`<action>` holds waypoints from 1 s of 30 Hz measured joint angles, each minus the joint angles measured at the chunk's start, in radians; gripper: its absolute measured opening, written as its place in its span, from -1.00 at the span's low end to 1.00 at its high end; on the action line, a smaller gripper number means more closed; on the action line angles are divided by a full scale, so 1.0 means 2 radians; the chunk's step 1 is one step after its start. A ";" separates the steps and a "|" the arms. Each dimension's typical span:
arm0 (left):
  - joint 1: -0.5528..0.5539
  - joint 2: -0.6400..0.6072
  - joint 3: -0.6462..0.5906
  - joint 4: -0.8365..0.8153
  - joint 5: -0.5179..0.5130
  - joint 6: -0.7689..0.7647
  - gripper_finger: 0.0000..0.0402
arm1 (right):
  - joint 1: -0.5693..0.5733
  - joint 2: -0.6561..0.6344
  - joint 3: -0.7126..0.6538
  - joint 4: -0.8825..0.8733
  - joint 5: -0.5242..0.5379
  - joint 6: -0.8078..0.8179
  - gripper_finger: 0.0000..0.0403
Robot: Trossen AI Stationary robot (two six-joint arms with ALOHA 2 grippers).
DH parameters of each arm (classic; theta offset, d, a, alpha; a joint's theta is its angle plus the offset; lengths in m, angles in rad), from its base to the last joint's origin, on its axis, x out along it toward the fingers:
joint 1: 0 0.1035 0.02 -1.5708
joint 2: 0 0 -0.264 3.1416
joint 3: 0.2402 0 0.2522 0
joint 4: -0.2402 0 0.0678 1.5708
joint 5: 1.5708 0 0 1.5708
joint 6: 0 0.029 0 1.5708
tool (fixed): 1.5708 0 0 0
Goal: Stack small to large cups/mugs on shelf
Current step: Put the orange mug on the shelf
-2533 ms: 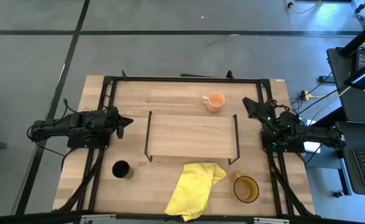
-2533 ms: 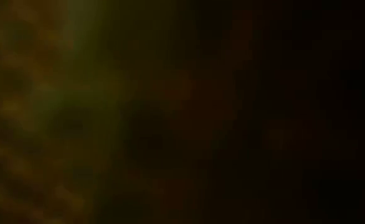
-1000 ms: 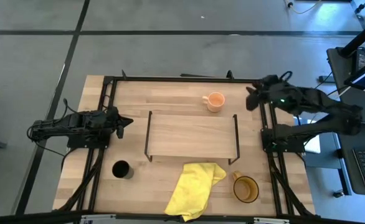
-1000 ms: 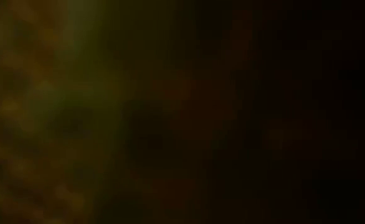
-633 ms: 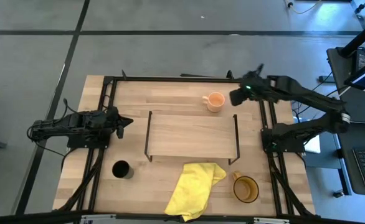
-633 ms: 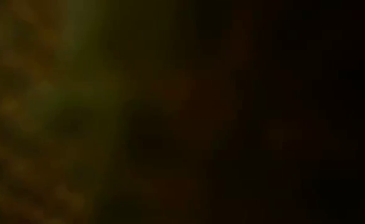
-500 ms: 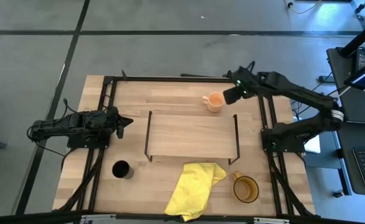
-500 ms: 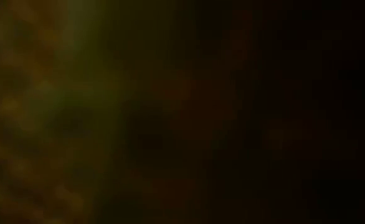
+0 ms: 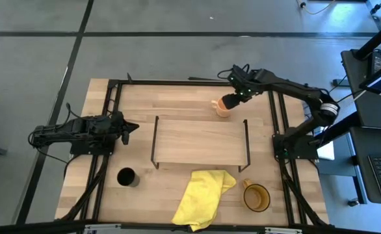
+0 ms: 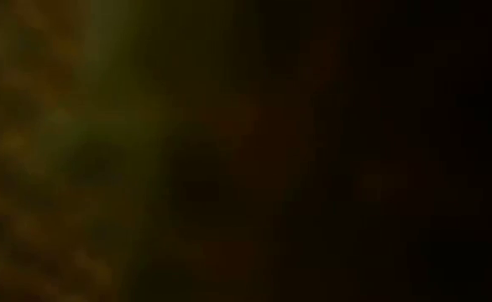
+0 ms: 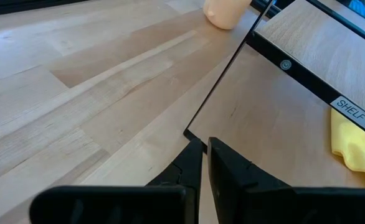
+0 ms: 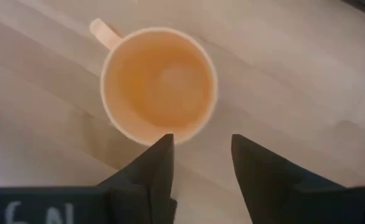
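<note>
The peach-orange mug (image 9: 221,108) stands upright on the tabletop behind the shelf (image 9: 200,141). In the right wrist view I look down into it (image 12: 159,84), its handle (image 12: 104,32) sticking out sideways. My right gripper (image 9: 231,100) hovers just above the mug's right side, pointing down, open (image 12: 201,152) and empty. The black cup (image 9: 127,177) stands at the near left and the amber mug (image 9: 256,197) at the near right. My left gripper (image 9: 131,128) waits shut (image 11: 205,155) left of the shelf. The low view is dark and shows nothing.
A crumpled yellow cloth (image 9: 203,195) lies on the table in front of the shelf, between the black cup and the amber mug. A black frame (image 9: 190,82) runs around the tabletop. The shelf's thin black end frames (image 9: 246,144) stand up at both its ends.
My right gripper has left its rest at the table's right edge, swung toward the far left and tipped downward, and now stands over the peach mug. The mug and the other things have not moved.
</note>
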 joint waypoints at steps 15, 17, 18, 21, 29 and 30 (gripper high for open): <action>0.000 0.000 0.000 0.000 0.000 0.000 -0.90 | 0.002 0.072 0.000 0.027 0.037 0.000 -0.06; 0.000 0.000 0.000 0.000 0.000 0.000 -0.90 | 0.002 0.076 0.000 0.035 0.039 -0.002 -0.05; 0.000 0.000 0.000 0.000 0.000 0.000 -0.90 | 0.002 0.078 0.000 0.040 0.039 -0.002 -0.05; 0.000 0.000 0.000 0.000 0.000 0.000 -0.90 | 0.002 0.084 0.000 0.050 0.039 -0.002 -0.05; 0.000 0.000 0.000 0.000 0.000 0.000 -0.90 | 0.002 0.097 0.000 0.055 0.039 -0.001 -0.17; 0.000 0.000 0.000 0.000 0.000 0.000 -0.90 | 0.002 0.097 0.000 0.055 0.039 -0.001 -0.21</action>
